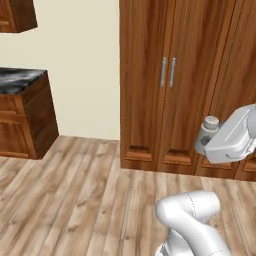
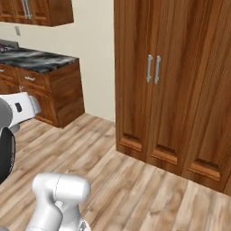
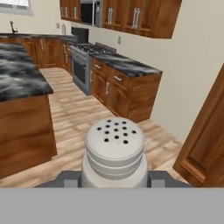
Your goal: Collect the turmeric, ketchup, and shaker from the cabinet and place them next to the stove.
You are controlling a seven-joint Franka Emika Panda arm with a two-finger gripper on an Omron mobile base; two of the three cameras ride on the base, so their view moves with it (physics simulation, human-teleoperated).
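1. Closest to us in the hand view, we see the shaker (image 3: 115, 151) standing upright between the two dark finger tips of the gripper (image 3: 114, 178), which is clamped on its lower body; its rounded, perforated cap points up the frame.
2. We also see the shaker's capped top (image 1: 210, 125) in the left base view, poking out at the left end of the white hand, up in the air well above the floor, in front of the tall wooden cupboard (image 1: 170, 85).
3. We find the cupboard's doors closed, its two grey bar handles (image 1: 168, 72) side by side, so we cannot tell what it holds.
4. Left to right in the hand view, we see a dark marble-topped island (image 3: 19, 76), then a wood-plank floor (image 3: 78, 113), then a run of brown base cabinets with a marble counter (image 3: 124, 65).
5. Far back along that run we see the stove (image 3: 83, 61), a grey range with black grates, well apart from the shaker.
6. Above it, we see brown wall cabinets (image 3: 131, 15) against a cream wall.
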